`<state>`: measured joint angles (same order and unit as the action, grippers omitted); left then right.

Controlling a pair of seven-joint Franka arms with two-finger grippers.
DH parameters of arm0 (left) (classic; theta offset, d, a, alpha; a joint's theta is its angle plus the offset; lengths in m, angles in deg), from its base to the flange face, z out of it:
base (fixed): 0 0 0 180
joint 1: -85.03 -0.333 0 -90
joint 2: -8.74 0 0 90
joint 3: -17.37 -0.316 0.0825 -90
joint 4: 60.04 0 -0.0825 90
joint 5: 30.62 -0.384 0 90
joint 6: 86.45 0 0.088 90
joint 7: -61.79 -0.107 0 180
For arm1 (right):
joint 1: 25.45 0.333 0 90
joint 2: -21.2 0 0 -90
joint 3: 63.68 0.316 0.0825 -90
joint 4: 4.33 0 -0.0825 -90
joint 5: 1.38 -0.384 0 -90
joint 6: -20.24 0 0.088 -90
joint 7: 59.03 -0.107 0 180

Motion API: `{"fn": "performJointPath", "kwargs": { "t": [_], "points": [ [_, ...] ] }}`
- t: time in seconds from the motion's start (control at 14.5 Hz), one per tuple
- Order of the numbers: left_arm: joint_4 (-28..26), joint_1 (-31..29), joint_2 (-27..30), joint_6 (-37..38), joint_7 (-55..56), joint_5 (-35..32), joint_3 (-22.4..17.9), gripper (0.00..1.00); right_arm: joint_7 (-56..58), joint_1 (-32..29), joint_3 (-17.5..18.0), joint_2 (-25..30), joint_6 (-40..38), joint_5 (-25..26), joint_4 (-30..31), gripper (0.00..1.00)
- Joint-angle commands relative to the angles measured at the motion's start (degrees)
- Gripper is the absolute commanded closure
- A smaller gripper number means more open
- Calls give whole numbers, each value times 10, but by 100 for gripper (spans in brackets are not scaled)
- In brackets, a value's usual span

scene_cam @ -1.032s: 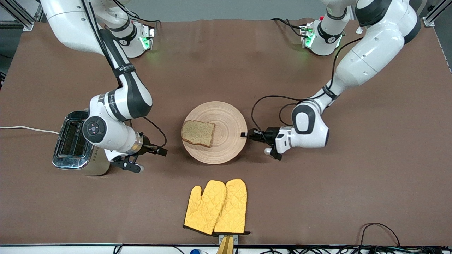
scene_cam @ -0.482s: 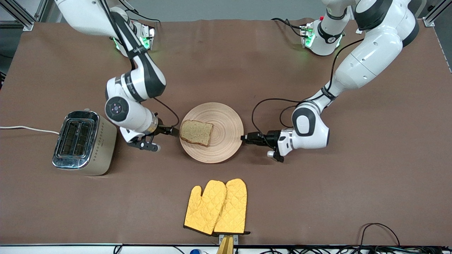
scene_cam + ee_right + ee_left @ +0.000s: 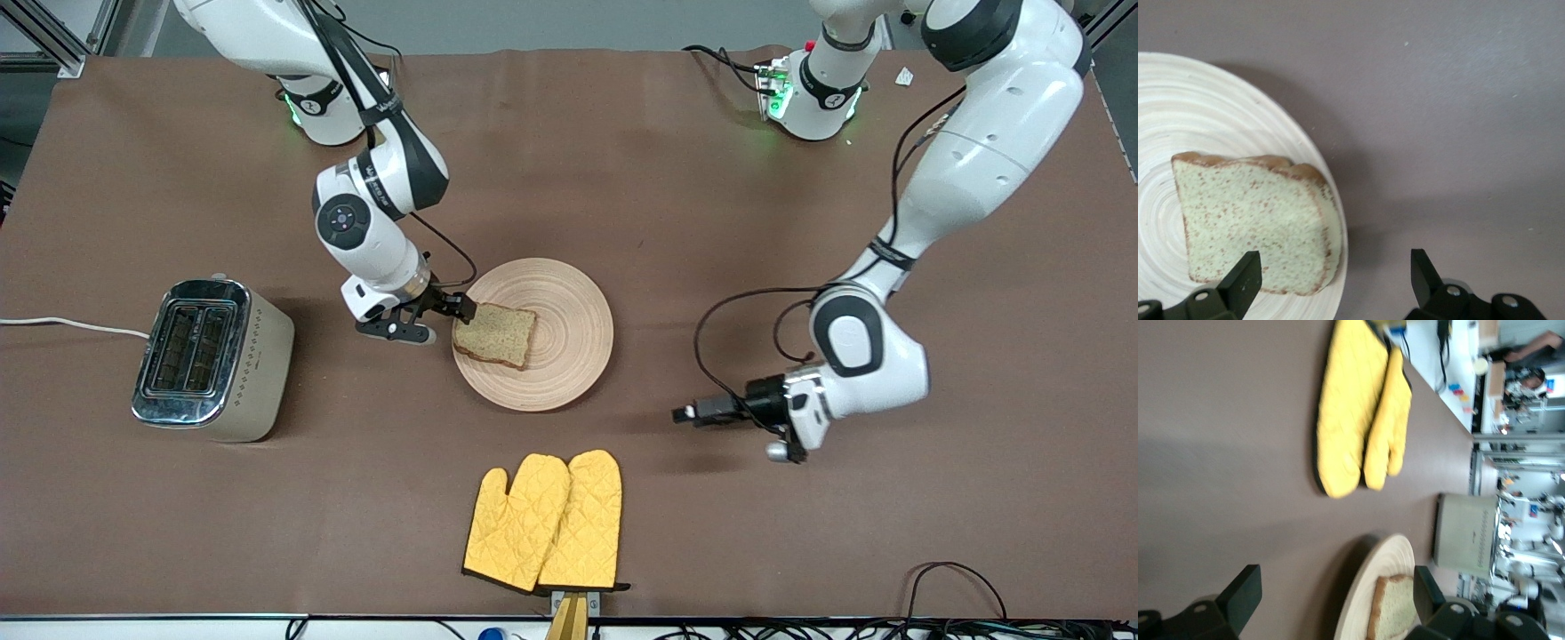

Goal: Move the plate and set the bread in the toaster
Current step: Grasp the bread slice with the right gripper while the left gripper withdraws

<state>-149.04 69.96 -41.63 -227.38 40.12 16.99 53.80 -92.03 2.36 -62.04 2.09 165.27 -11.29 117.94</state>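
The bread (image 3: 496,335) lies on the plate (image 3: 569,298) at frame centre. The right gripper (image 3: 464,308), fingers spread, sits at its edge; the left gripper (image 3: 686,414), released, is off the plate. A shallow pinch could push the slice off the rim before it reaches the toaster (image 3: 210,360).

Brown cloth-covered table (image 3: 676,178); pair of yellow oven mitts (image 3: 544,522) on it, near the table's camera-side edge; black cables (image 3: 960,578) near that same edge.

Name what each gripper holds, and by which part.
Nothing is held. The right gripper is open at the bread's corner on the plate; the left gripper, open, hangs over bare table.
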Motion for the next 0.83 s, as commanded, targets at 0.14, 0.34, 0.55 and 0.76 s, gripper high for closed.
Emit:
{"fn": "performJointPath", "kwargs": {
  "t": [0.14,0.34,0.55,0.76],
  "points": [
    [30,-48,26,8,108,-95,0,0,-11,3,-5,-6,7,2,1,50],
    [45,-78,35,8,137,-153,-2,0,-23,5,-5,-25,7,2,-16,52],
    [45,-106,54,28,175,-231,1,0,-28,8,-5,-36,8,2,-25,52],
    [44,-116,91,67,203,-327,-2,0,-29,8,-5,-51,8,2,-38,52]
  ]
}}
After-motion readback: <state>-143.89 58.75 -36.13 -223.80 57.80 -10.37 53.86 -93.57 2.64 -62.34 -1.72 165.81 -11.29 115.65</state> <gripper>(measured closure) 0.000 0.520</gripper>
